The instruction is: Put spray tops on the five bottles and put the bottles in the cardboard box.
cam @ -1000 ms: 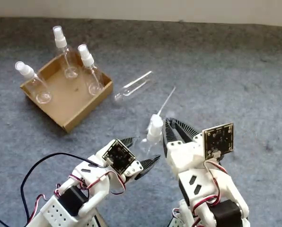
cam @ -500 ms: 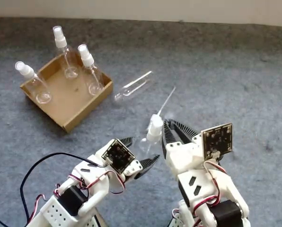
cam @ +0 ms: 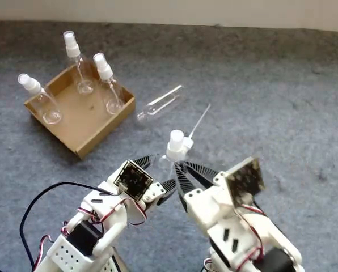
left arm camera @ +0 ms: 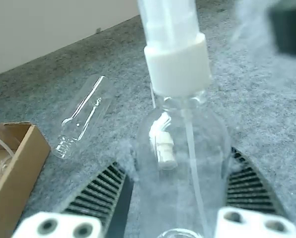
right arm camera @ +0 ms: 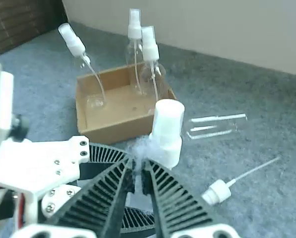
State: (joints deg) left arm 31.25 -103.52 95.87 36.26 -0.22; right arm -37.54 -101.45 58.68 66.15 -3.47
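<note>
Motion shows mostly on the right side. A second ago the right gripper point(right arm camera: 137, 166) stood with its jaws shut just beside the white spray top point(left arm camera: 178, 64). Now we see it swung in toward the left arm, jaws still drawn together to a thin slit with nothing between them, tips just below the top.

The left gripper point(left arm camera: 180, 163) is clamped on the clear held bottle point(left arm camera: 180, 134), one finger on each side of the glass. It has carried the bottle a little toward the cardboard box point(cam: 104, 136) and lifted it. The spray top sits on the bottle's neck with its dip tube running down inside.

We judge from this that the capping of this bottle is done and the right arm has let go, so the left arm can take it to the box.

Three capped bottles point(cam: 109, 85) stand in the box. A bare bottle point(cam: 159, 103) lies on its side on the grey carpet point(cam: 282, 96) near the box, and a loose spray top point(right arm camera: 218, 191) lies near the grippers. We count one bottle left to cap.
</note>
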